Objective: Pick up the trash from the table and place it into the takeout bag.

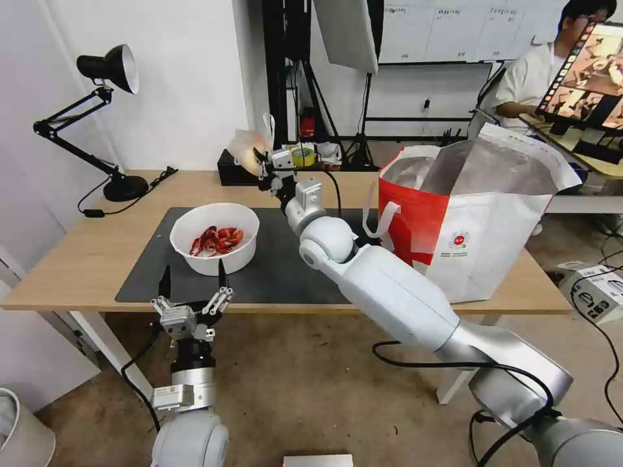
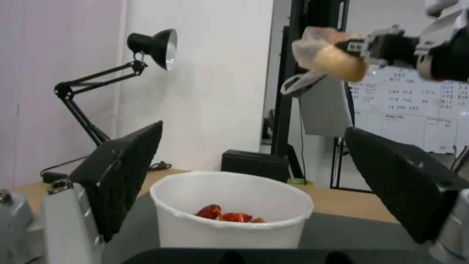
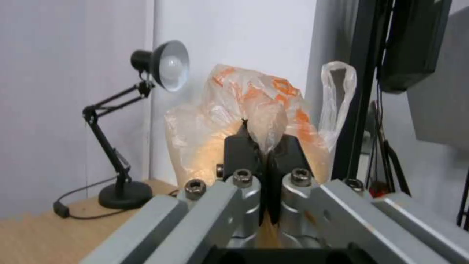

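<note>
Here the desk (image 1: 78, 259) carries the takeout bag (image 1: 480, 227) at its right end, standing open-mouthed. My white bowl of crayfish shells (image 1: 215, 237) sits on the dark mat (image 1: 285, 266). My right tool (image 1: 261, 170) is pinched tight on the clear bag with the bun (image 1: 248, 149), held high above the desk's far edge. My left tool (image 1: 192, 285) hangs spread wide, empty, just before the bowl.

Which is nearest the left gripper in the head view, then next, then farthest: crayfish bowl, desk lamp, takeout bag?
From the left gripper:
1. White bowl, just ahead on the mat.
2. Desk lamp, far left corner.
3. Takeout bag, right end of the table.
</note>
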Available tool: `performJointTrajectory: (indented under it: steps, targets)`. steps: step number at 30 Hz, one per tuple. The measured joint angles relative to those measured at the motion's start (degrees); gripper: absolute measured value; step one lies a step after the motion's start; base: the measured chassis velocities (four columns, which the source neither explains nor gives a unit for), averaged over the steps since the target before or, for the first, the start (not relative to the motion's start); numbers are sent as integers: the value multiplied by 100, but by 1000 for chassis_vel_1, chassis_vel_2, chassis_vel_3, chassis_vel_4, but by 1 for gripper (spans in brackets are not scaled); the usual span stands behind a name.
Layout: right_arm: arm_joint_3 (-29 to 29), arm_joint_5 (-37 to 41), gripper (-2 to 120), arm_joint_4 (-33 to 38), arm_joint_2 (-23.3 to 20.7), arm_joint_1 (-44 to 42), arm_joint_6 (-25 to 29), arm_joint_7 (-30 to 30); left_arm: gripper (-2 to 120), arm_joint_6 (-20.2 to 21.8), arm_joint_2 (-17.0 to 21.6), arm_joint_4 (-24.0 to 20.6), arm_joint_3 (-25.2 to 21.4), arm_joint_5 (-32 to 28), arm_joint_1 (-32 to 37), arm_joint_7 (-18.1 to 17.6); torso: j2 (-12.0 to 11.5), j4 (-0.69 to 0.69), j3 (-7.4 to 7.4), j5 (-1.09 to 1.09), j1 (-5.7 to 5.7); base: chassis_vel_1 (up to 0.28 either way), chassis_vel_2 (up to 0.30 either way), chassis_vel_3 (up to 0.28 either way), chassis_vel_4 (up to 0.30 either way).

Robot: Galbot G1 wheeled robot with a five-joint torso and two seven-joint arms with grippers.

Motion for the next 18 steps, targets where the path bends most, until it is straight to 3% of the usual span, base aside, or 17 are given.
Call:
performJointTrajectory:
  steps: [8, 14, 18]
  targets:
    - [79, 4, 0, 292, -192, 0, -6, 4, 100, 2, -5, 0, 3, 0, 1, 0, 0, 0, 0, 0, 0, 0, 0, 0, 0]
    - [508, -10, 0, 970, -467, -12, -133, 65, 100, 30, 3, -36, 18, 13, -5, -1, 0, 0, 0, 0, 0, 0, 0, 0, 0]
    - [829, -11, 0, 1505, -698, -79, -481, 416, 100, 46, 17, -70, 17, 18, 18, -1, 0, -1, 0, 0, 0, 0, 0, 0, 0]
